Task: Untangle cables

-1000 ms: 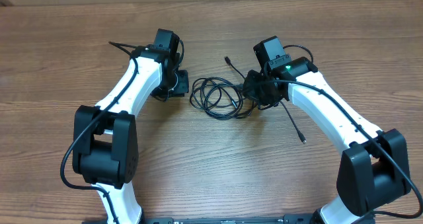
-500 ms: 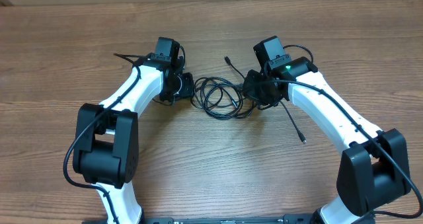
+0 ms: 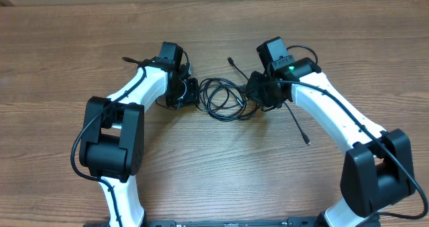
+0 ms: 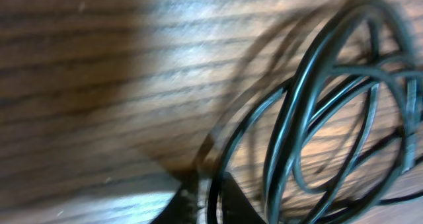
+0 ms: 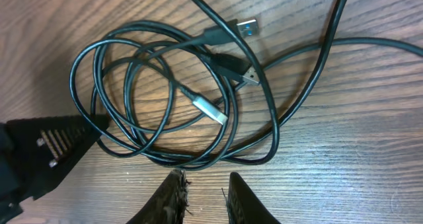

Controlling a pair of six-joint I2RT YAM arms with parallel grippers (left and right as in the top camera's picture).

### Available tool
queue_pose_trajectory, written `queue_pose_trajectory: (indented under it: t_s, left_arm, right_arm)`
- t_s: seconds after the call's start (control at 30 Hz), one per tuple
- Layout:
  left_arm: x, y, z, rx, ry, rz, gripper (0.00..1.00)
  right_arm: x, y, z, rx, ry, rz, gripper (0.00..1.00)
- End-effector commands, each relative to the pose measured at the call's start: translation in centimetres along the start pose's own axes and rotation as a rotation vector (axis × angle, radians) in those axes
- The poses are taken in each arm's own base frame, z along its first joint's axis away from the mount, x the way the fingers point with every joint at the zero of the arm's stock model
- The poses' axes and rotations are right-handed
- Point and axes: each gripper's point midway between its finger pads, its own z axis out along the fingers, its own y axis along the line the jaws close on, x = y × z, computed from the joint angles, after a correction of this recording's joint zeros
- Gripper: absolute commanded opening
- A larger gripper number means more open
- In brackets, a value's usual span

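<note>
Everywhere, brown wood-grain table beneath bunched cables.

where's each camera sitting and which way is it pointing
overhead: fixed above the table, facing down at a slant; both arms, with the left gripper and right gripper flanking the cables.
left wrist: low, blurred, facing the cables close up; its fingertips at the bottom edge.
right wrist: above the cables, looking down; its fingertips at the bottom.
shared: all three show the cables; right wrist also catches the left gripper.
</note>
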Motion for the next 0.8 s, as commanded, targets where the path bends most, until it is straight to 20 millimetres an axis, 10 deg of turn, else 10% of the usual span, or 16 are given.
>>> queue_pose_trajectory:
  t_s: [0.0,0.47,0.77]
  left_arm:
    - [-0.4,1.8,-0.2,-0.12,0.02,0.069,0.08]
    - [-3.7,-0.2,-8.1,-0.617,-0.108,0.276,0.04]
    - [-4.2,-8.1,-11.6,-0.49,-0.216,0.405,0.04]
  right_arm:
    - [0.4,-0.1,1.0,0.006,0.028,-0.005,0.2]
    - [0.1,0.4,1.0,-0.014,0.016,-0.009,0.2]
    - [-0.7,3.0,0.0,-0.232,0.082,0.016,0.26]
